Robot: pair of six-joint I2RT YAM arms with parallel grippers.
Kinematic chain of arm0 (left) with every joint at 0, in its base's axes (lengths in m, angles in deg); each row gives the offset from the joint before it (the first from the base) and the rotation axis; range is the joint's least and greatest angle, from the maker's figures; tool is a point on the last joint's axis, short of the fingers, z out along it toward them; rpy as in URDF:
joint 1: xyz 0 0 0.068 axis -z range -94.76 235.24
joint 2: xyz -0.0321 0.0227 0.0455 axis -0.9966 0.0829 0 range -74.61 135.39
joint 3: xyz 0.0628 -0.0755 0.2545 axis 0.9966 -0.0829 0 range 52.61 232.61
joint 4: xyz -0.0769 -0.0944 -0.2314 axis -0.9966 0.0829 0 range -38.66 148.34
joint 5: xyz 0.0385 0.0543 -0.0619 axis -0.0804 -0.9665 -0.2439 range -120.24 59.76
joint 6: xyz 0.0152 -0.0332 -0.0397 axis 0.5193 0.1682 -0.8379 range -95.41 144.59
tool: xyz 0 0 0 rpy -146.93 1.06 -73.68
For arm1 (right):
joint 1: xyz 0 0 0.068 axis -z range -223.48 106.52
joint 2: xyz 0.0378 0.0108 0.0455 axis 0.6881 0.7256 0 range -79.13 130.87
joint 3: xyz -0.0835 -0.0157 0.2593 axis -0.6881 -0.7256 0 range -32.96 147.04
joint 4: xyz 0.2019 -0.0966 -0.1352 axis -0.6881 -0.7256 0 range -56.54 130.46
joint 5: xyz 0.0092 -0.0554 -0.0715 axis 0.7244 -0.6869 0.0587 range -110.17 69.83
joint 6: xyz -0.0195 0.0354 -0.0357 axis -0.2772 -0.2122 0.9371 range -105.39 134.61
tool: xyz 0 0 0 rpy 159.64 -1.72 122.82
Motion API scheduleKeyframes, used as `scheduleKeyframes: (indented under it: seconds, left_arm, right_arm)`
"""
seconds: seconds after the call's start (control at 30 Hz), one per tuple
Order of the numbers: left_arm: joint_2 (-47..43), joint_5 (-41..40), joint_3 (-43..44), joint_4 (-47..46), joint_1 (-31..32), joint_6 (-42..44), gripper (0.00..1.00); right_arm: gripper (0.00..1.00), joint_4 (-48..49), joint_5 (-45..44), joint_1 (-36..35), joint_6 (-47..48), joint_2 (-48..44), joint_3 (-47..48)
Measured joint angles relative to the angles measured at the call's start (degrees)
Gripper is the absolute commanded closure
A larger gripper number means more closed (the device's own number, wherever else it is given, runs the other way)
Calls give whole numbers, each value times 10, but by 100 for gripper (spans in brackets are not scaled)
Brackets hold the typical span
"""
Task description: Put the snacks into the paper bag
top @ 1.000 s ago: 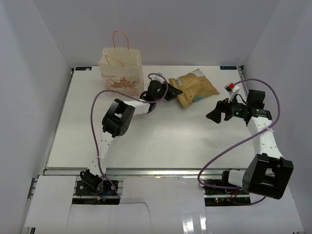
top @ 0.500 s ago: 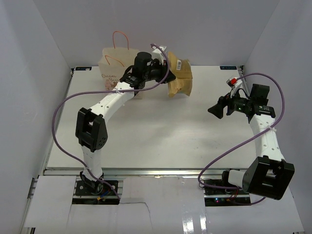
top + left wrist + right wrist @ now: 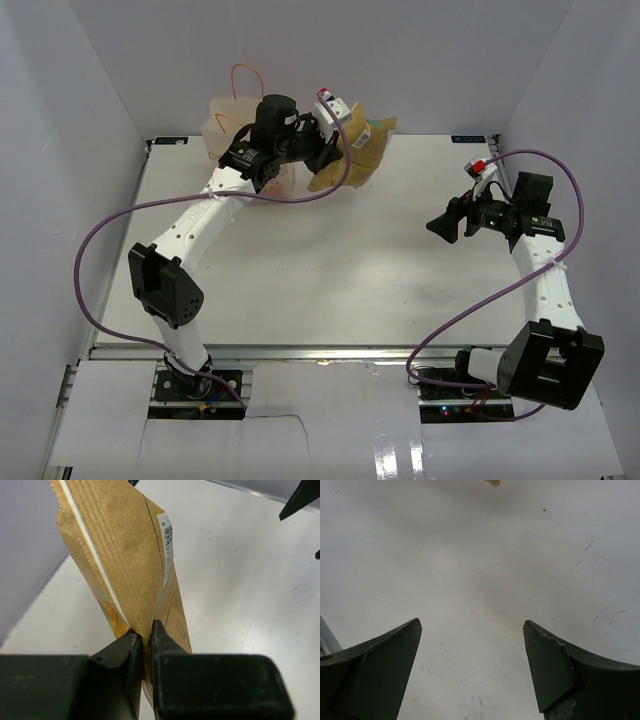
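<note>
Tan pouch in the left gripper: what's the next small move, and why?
Probably shift the tan pouch left, over the paper bag, before lowering it. The left gripper pinches the pouch by one edge, up off the table. In the top view the pouch hangs just right of the bag, not above its mouth.

Tan pouch [image 3: 356, 150] in the left claw [image 3: 143, 639], off the table [image 3: 330, 260] now, aloft near the paper bag [image 3: 222, 125], perhaps touching it.

Bright, even, diffuse light from above; white walls [image 3: 100, 100] bounce it. Shadows on tabletop [image 3: 330, 280] soft & faint. Slight glare past its near edge. Top view sharp; right pincer [image 3: 471, 625] dark, edges slightly soft close-up.
</note>
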Motion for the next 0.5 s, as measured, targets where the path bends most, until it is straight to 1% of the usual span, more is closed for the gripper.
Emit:
scheduleKeyframes:
  seconds: [0.13, 0.23, 0.5]
  left_arm:
    - [-35, -9, 16, 14, 0, 80, 100]
    - [-54, -22, 46, 18, -1, 128, 100]
    - [-65, -45, 125, -13, -33, 184, 100]
  right_arm:
    - [12, 2, 1, 0, -1, 0, 0]
    - [12, 7, 3, 0, -6, 0, -2]
    - [12, 19, 6, 0, -11, 0, -3]
